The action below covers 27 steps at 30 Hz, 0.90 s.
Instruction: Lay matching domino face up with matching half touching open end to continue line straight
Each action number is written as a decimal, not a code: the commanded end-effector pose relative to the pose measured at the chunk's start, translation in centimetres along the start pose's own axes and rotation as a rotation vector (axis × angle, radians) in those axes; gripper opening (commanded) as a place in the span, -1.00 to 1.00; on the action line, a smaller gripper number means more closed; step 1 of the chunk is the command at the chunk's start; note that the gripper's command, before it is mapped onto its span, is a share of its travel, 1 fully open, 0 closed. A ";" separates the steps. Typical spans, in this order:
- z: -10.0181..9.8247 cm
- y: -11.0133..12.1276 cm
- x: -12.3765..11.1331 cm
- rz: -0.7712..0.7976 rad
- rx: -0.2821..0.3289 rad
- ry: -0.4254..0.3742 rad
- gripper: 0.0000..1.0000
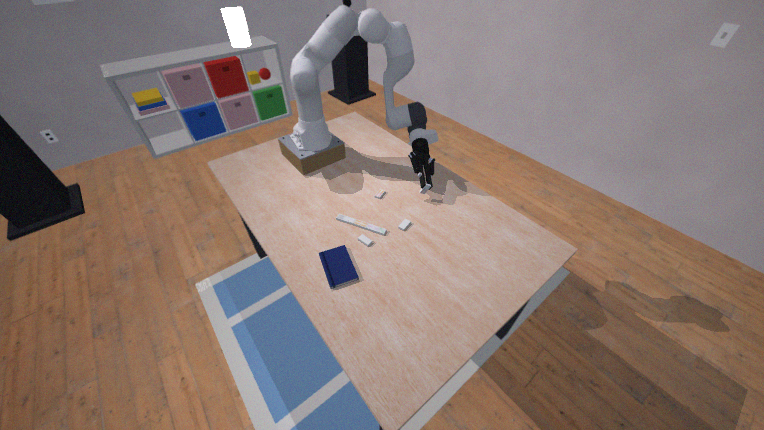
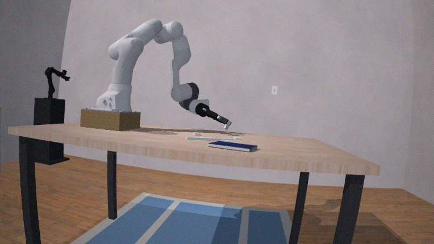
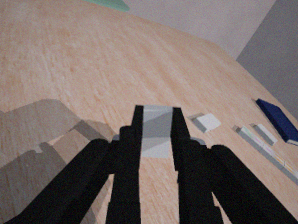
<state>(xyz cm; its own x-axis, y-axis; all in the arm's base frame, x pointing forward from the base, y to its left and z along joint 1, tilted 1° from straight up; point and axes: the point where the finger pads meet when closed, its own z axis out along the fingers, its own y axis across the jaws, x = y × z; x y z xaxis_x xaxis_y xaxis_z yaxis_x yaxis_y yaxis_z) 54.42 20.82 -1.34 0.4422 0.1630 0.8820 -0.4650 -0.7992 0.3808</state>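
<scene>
My gripper (image 1: 426, 184) is shut on a white domino (image 1: 425, 188) and holds it tilted, a little above the table at its far right side. The domino also shows in the side view (image 2: 226, 124) and between my fingers in the wrist view (image 3: 157, 132); I cannot tell which face it shows. The line of dominoes (image 1: 361, 224) lies flat in the middle of the table. Three loose dominoes lie flat near it: one behind it (image 1: 380, 194), one to its right (image 1: 404, 224), one in front of it (image 1: 365, 240).
A dark blue book (image 1: 338, 266) lies in front of the line toward the near left. The arm's base (image 1: 311, 151) stands on a block at the table's far end. A shelf with coloured bins (image 1: 200, 93) stands off the table.
</scene>
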 end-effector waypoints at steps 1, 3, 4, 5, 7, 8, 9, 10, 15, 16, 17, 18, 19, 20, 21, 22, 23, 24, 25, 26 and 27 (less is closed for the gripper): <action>0.6 0.5 -0.3 0.267 -0.066 0.049 -0.56; 0.7 0.3 -0.8 0.317 -0.081 0.059 -0.56; 0.8 0.2 -1.0 0.343 -0.088 0.063 -0.56; 0.8 0.1 -1.2 0.369 -0.094 0.068 -0.56; 0.9 0.0 -1.6 0.421 -0.105 0.078 -0.56; 1.0 -0.1 -1.7 0.436 -0.108 0.080 -0.56; 1.0 -0.2 -1.9 0.436 -0.108 0.080 -0.56; 1.0 -0.2 -1.9 0.436 -0.108 0.080 -0.56; 1.2 -0.4 -2.4 0.436 -0.108 0.080 -0.56; 1.2 -0.4 -2.5 0.436 -0.108 0.080 -0.56; 1.2 -0.5 -2.5 0.436 -0.108 0.080 -0.56; 1.3 -0.5 -2.6 0.436 -0.108 0.080 -0.56; 1.3 -0.5 -2.7 0.436 -0.108 0.080 -0.56; 1.3 -0.5 -2.7 0.436 -0.108 0.080 -0.56; 1.3 -0.5 -2.7 0.436 -0.108 0.080 -0.56; 1.3 -0.5 -2.8 0.436 -0.108 0.080 -0.56; 1.3 -0.6 -2.8 0.436 -0.108 0.080 -0.56; 1.3 -0.6 -2.8 0.436 -0.108 0.080 -0.56; 1.3 -0.6 -2.8 0.436 -0.108 0.080 -0.56; 1.3 -0.6 -2.8 0.436 -0.108 0.080 -0.56; 1.3 -0.6 -2.8 0.436 -0.108 0.080 -0.56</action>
<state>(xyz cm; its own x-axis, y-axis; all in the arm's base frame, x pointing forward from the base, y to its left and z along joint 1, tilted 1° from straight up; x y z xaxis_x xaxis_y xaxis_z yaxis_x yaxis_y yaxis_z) 54.47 20.12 -4.43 0.1576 -0.1000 0.9824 -0.6657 -0.7456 0.0309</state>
